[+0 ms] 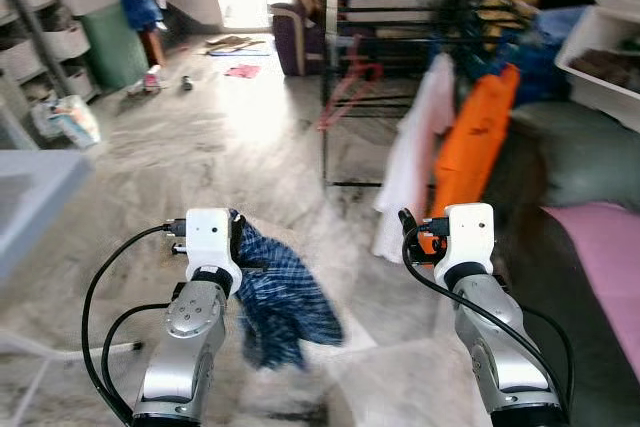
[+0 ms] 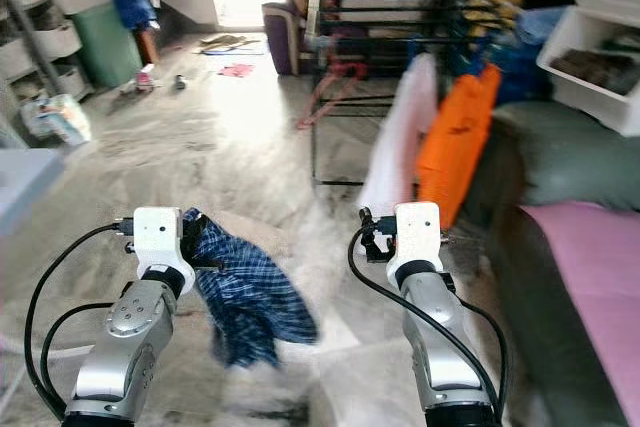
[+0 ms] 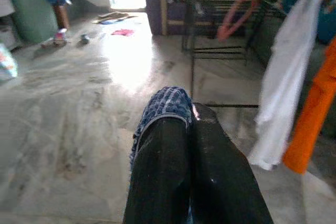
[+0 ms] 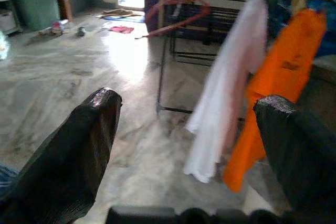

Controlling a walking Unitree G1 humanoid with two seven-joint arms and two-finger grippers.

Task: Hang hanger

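Note:
My left gripper (image 3: 190, 113) is shut on a blue checked garment (image 1: 280, 297), which hangs down from its fingers above the floor. No hanger can be made out inside the cloth. My right gripper (image 4: 189, 103) stands open and empty, with its fingers (image 4: 89, 129) wide apart, pointing toward a black drying rack (image 1: 390, 7). An empty red hanger (image 4: 176, 17) hangs on the near left side of that rack. A white garment (image 1: 415, 157) and an orange garment (image 1: 475, 142) hang from the rack's right side, just ahead of the right gripper.
A grey marble floor (image 1: 220, 157) stretches ahead to a bright doorway. A purple sofa (image 1: 295, 37) stands beside the rack. White drawers (image 1: 60, 17) and a green bin (image 1: 115, 42) line the left wall. A pink-covered sofa (image 1: 605, 267) and shelves (image 1: 605, 57) lie to the right.

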